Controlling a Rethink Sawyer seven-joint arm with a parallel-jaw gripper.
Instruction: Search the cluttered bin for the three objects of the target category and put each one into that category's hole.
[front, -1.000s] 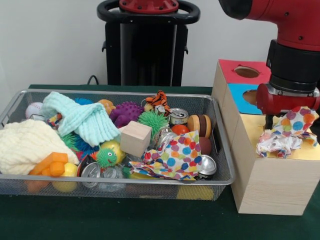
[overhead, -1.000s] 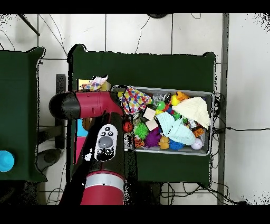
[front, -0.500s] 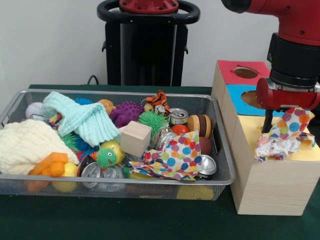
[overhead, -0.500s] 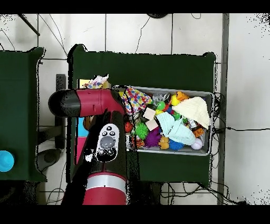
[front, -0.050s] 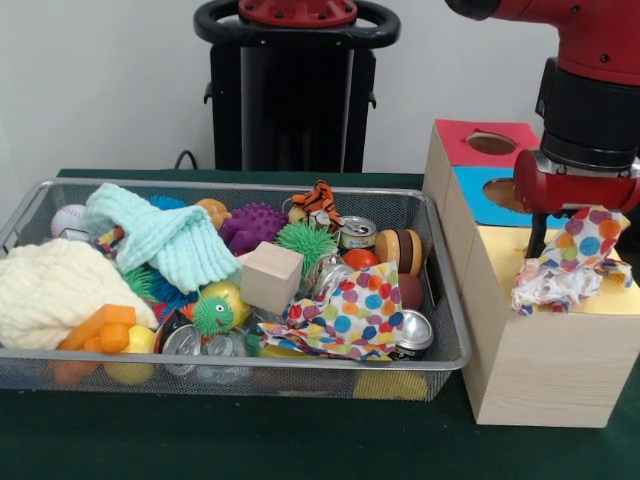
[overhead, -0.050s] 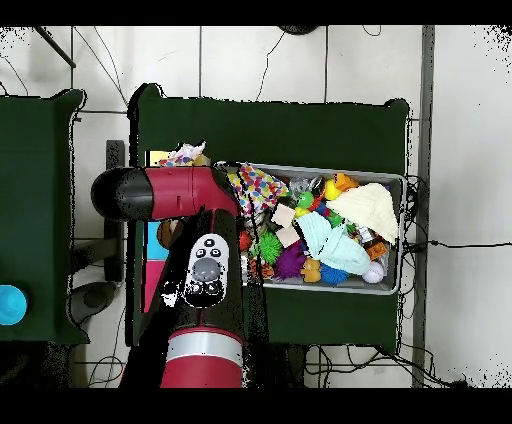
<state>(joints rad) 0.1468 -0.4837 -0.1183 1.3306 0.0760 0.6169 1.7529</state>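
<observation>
I note a silver wire-mesh metal bin (front, -0.050s: 440, 290) holding a matt pale wooden cube (front, -0.050s: 271, 277), a cream knitted cloth (front, -0.050s: 55, 290), shiny aluminium cans (front, -0.050s: 412, 333) and a crinkled polka-dot paper sheet (front, -0.050s: 345, 315). The light pine box (front, -0.050s: 545, 370) looks smooth and unvarnished. The dark green tabletop (front, -0.050s: 230, 438) covering appears felt-like, matt.

yellow hole: probably hidden under crumpled dotted paper (front, -0.050s: 572, 265)
red hole (front, -0.050s: 494, 143): clear
wire bin (front, -0.050s: 440, 300): packed, no gaps
</observation>
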